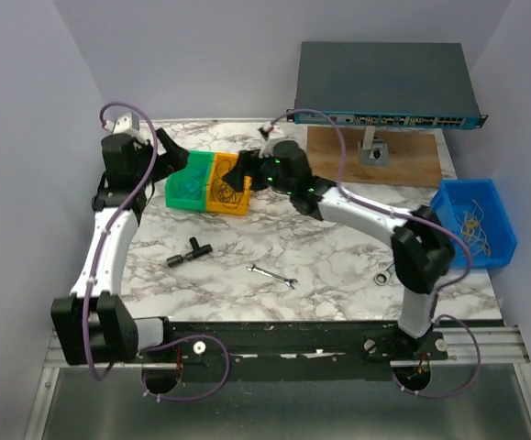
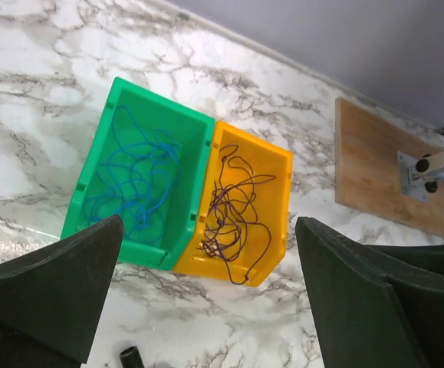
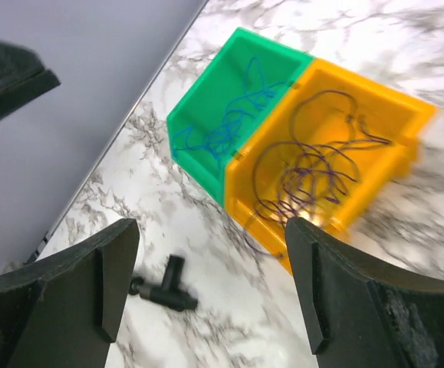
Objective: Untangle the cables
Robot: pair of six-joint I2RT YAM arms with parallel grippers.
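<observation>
Left arm rises from its base at the near edge and bends at the elbow toward the back left. The left gripper hangs just left of the green bin, tipped down at it. We see its fingers spread wide, nothing between them.

Right arm reaches low and long from the near right toward the middle back. The right gripper sits at the right side of the orange bin. Its fingers also stand well apart, holding nothing.

The two bins touch side by side. The blue cable lies in a loose tangle on the green bin's floor. The dark cable lies looped in the orange bin, one loop reaching past its low front edge. We see both cables below the grippers, apart from every finger.

A blue bin at the table's right edge holds pale cables, well apart from both grippers. A wrench and a black T-shaped part lie on the marble table, nearer the bases.
</observation>
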